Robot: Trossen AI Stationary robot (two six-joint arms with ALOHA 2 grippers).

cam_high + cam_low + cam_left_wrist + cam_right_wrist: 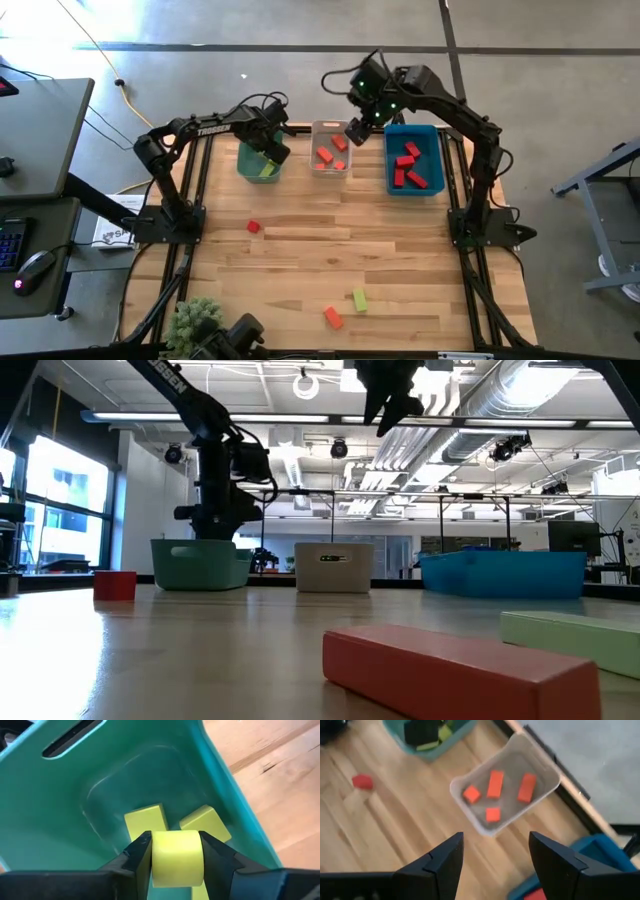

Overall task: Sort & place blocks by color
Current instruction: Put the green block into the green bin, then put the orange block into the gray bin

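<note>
Grasping a stiff, light yellow-green block [177, 857] by its flat sides, the left pincer [176, 851] hangs inside the green bin [60, 795]; right pincer [495, 852] released above.

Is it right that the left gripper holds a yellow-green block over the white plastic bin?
Not quite: the left gripper holds the yellow-green block over the green plastic bin, not the white one. The left wrist view shows it, with three more yellow-green blocks lying inside.

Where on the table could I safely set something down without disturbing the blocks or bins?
The widest bare wood lies between the loose red cube and the orange block and green block near the front. The far edge is crowded: green bin, white bin, blue bin.
</note>
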